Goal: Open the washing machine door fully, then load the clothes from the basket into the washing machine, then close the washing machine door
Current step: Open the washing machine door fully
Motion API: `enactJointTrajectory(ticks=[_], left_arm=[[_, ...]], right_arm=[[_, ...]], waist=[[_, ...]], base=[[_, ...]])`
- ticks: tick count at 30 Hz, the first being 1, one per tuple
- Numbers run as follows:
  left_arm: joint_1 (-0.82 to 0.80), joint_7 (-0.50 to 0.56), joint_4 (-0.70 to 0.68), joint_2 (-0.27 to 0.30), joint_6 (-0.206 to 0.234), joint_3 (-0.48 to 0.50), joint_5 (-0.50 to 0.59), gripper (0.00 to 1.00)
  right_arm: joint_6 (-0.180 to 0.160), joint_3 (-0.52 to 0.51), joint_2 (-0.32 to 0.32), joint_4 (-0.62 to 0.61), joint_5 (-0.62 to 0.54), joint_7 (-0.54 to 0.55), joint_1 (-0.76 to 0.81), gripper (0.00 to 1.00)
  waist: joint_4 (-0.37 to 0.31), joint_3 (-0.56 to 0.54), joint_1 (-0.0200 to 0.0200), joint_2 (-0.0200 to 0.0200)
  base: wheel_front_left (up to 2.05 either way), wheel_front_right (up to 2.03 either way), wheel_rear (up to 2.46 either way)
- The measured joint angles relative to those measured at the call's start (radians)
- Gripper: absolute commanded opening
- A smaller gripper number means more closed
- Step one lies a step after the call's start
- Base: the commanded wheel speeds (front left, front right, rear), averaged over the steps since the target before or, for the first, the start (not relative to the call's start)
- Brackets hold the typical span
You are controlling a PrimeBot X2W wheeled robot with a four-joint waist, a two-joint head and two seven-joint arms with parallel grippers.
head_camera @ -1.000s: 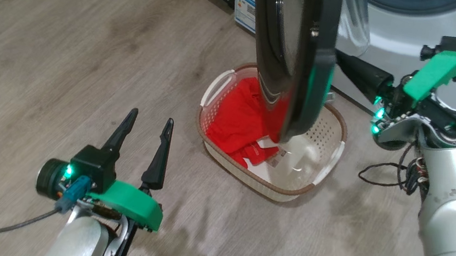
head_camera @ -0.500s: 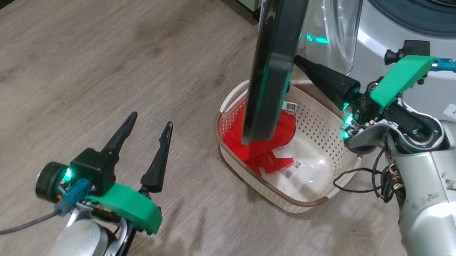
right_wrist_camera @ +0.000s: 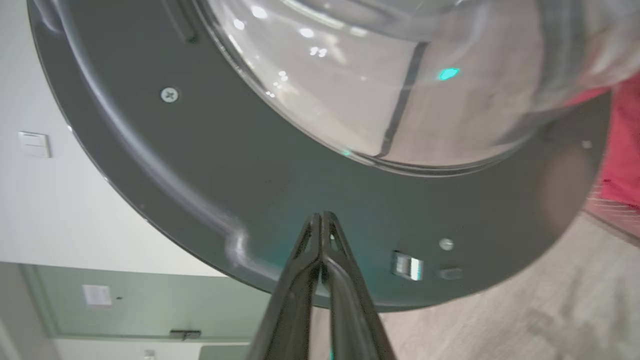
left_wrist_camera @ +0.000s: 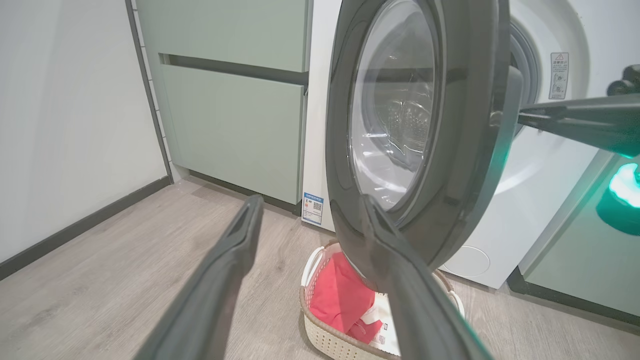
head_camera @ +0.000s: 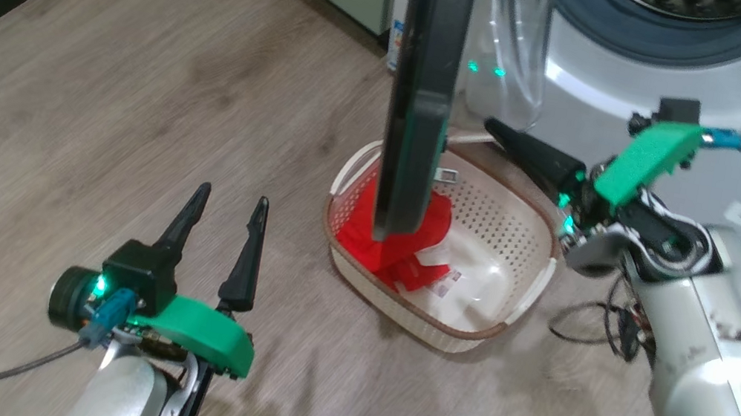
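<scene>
Nearest, the left gripper hovers over the wooden floor, fingers spread and empty. Beyond it to the right sits the basket, with the red clothes heaped in its left end. The washing machine door stands edge-on above them, swung out from the washing machine. The right wrist view shows the door's inner black rim and latch. There the right gripper, fingers pressed together, points at the rim below the glass bowl; contact is unclear.

Grey wood-look floor meets white wall, black skirting, green cabinets
</scene>
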Motion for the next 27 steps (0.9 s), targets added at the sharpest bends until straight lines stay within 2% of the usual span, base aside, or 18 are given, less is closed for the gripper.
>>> enactJointTrajectory(ticks=[4,7,12,17,23,27], left_arm=[[0.0,0.0,0.021,0.001,-0.009,0.006,-0.009,1.0],[0.0,0.0,0.025,0.001,-0.01,0.012,-0.008,1.0],[-0.001,0.0,0.032,0.002,-0.018,0.039,-0.008,1.0],[-0.002,0.0,0.058,0.001,-0.044,0.047,-0.019,1.0],[-0.002,0.0,0.063,0.002,-0.044,0.078,-0.019,1.0],[-0.002,0.0,0.058,0.001,-0.045,0.088,-0.019,1.0]], right_arm=[[0.0,0.025,-0.054,-0.079,-0.066,-0.053,0.077,0.0],[0.0,0.074,-0.109,-0.183,-0.165,-0.135,0.139,0.0],[0.0,0.178,-0.201,-0.348,-0.369,-0.347,0.224,0.0],[0.0,0.255,-0.264,-0.415,-0.557,-0.596,0.26,0.0],[0.0,0.221,-0.274,-0.423,-0.696,-0.834,0.307,0.0],[0.0,0.145,-0.262,-0.428,-0.816,-0.889,0.352,0.0]], waist=[[-0.022,-0.019,0.0,0.0],[-0.04,-0.03,0.0,0.0],[-0.071,-0.033,0.0,0.0],[-0.098,-0.031,0.0,0.0],[-0.127,-0.035,0.0,0.0],[-0.146,-0.037,0.0,0.0]], base=[[0.0,0.0,0.0],[0.0,0.0,0.0],[0.0,0.0,0.0],[0.0,0.0,0.0],[0.0,0.0,0.0],[0.0,0.0,0.0]])
